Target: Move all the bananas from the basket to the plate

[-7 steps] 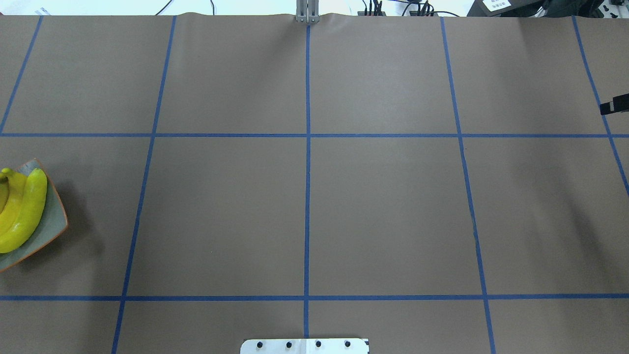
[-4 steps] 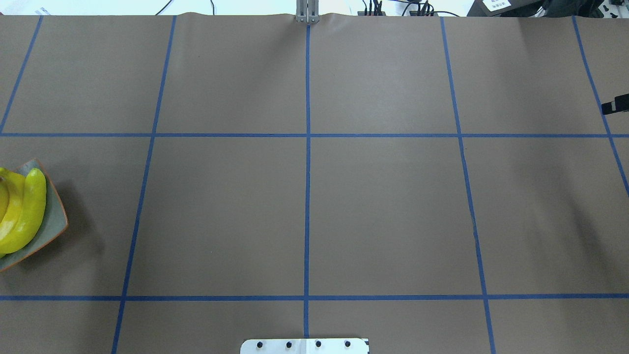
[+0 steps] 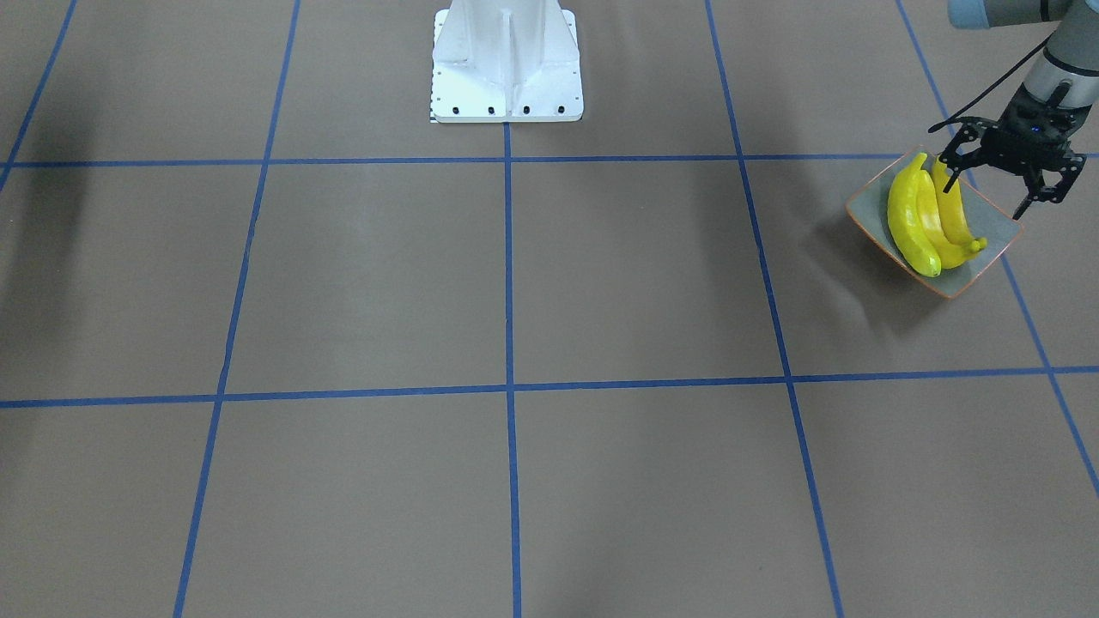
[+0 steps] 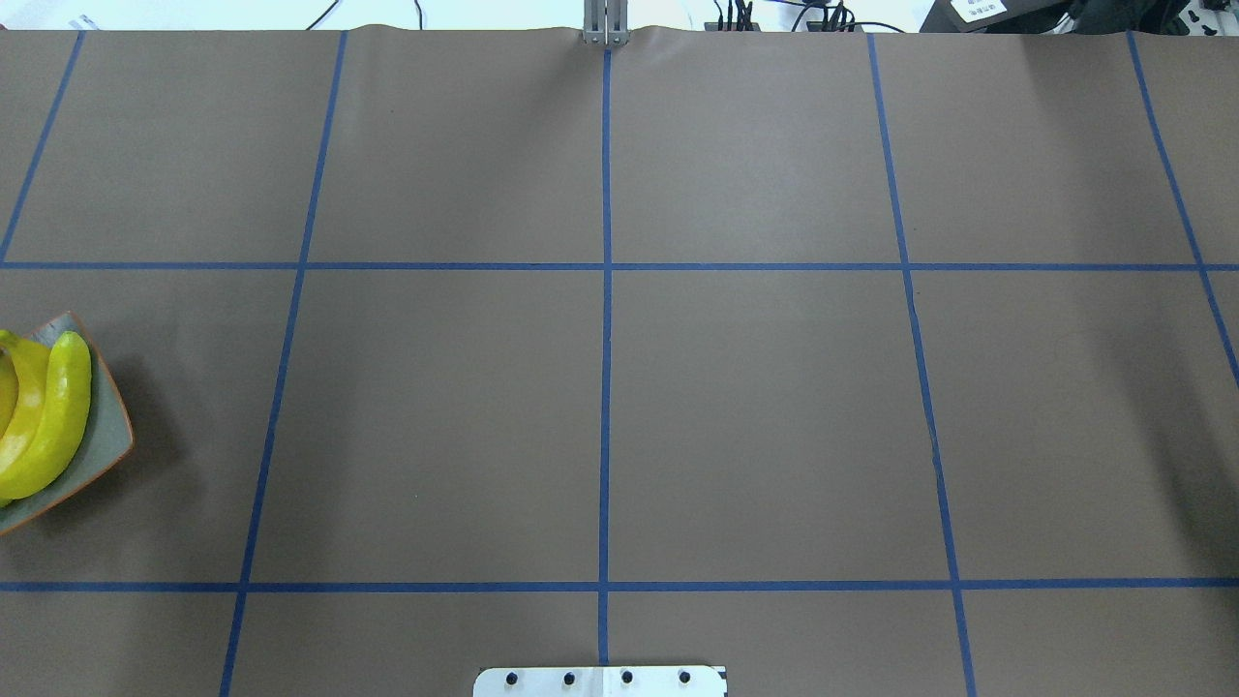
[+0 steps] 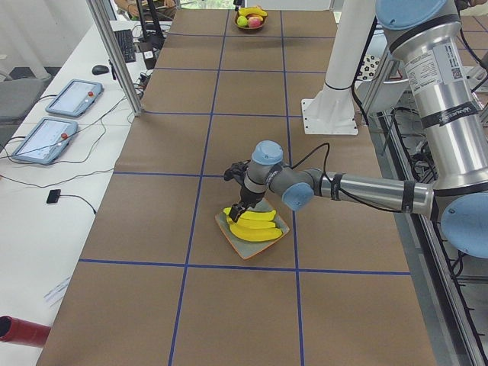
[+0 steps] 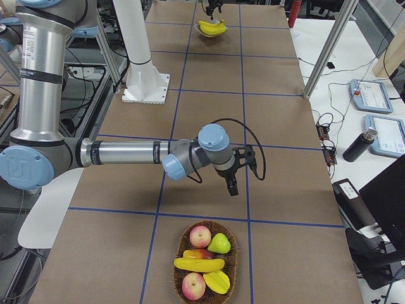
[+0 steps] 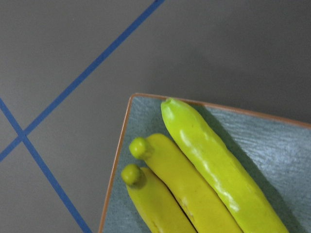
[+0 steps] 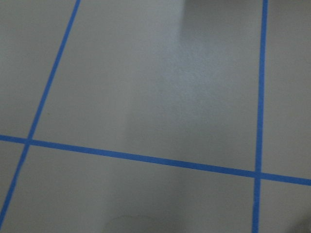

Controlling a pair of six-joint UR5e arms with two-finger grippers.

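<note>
- Banana (image 6: 199, 264), a single deep yellow one, lies across the wicker basket (image 6: 179, 246) at the table's end on the robot's right, nearest the exterior right camera. Two red-and-yellow apples (image 6: 200, 236), a green pear (image 6: 219, 242) and another yellow fruit (image 6: 218, 282) lie in the basket with it.
- Beyond the basket, the right gripper (image 6: 243, 178) hangs over the brown paper-covered table (image 8: 146, 97), pointing down. It shows only in this side view, and its fingers are spread wide.
- Farther along stands the white robot base (image 6: 145, 82).
- At the far end, on the robot's left, the plate (image 3: 869, 209) sits on the table, well apart from the basket. It carries three bananas (image 3: 923, 227) side by side and touching; the greener one (image 7: 214, 165) lies on the side toward the table's middle.
- The left gripper (image 3: 986, 197) hangs over the plate's robot-side edge with its fingers spread wide and nothing between them. One fingertip (image 3: 948, 178) is at the bananas' ends, and I cannot tell whether it touches them.
</note>
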